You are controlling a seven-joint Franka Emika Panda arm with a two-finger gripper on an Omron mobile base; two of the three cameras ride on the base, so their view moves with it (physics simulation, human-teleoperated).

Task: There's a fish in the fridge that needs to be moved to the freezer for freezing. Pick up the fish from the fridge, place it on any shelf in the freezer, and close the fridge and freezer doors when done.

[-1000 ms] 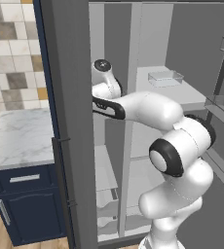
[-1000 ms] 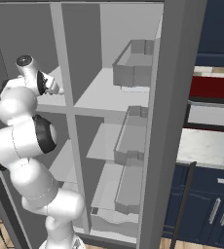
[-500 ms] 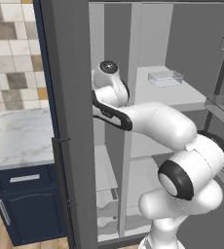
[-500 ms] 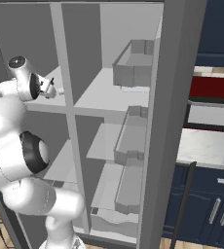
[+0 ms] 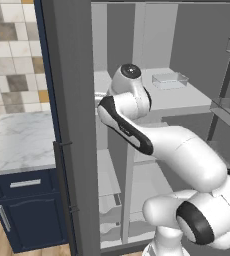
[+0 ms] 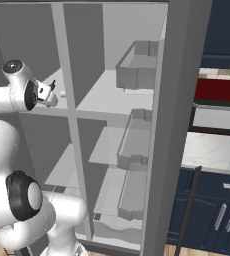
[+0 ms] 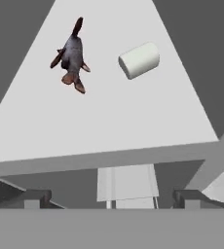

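The fish (image 7: 71, 56), dark grey with reddish fins, lies flat on a white shelf (image 7: 109, 121) of the narrower section, the freezer (image 5: 109, 165). My gripper (image 7: 111, 199) hangs open in front of that shelf's edge, a good way short of the fish, with nothing between its fingertips (image 7: 33, 197). From the left base my gripper (image 5: 99, 97) points into the freezer at shelf height; from the right base my gripper (image 6: 54, 91) sits just left of the divider. The freezer door (image 5: 67, 125) and the fridge door (image 6: 179, 100) both stand wide open. The fridge (image 5: 187, 100) is to the right of the divider.
A white cylinder (image 7: 139, 59) lies on the same shelf beside the fish. A clear box (image 5: 169, 80) sits on a fridge shelf. Bins (image 6: 137, 70) line the fridge door. Marble counters (image 5: 17, 145) (image 6: 212, 150) over navy cabinets flank the unit.
My hand has drawn back a little from the shelf and shifted toward the divider, and the elbow has swung down and forward. The jaws stay wide apart.
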